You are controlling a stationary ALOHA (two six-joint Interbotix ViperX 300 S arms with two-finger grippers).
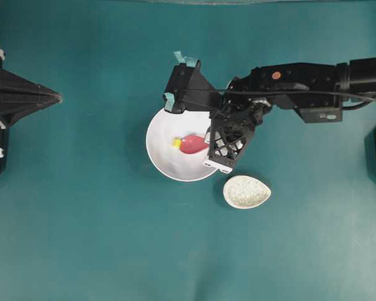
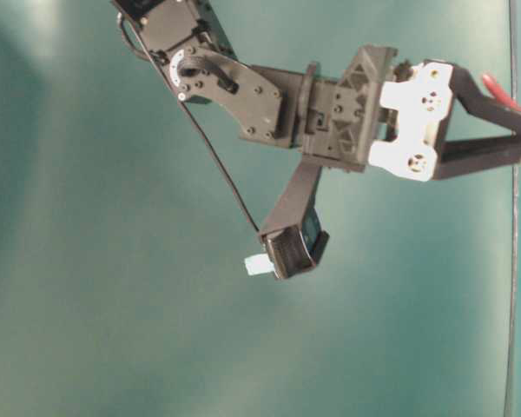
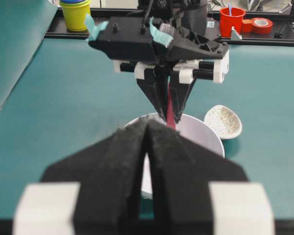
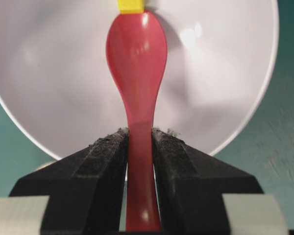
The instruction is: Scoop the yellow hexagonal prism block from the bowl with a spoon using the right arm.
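One bowl (image 1: 165,157) held one yellow block (image 1: 176,142) at the tip of one spoon (image 4: 137,58). The right gripper (image 4: 139,142) pinched the spoon's handle; the left gripper (image 3: 147,147) was closed, empty. One spoon rest (image 1: 247,191) lay beside the bowl.

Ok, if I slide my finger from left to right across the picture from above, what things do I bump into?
The parked left gripper → the yellow block → the red spoon, both in the white bowl → the speckled spoon rest.
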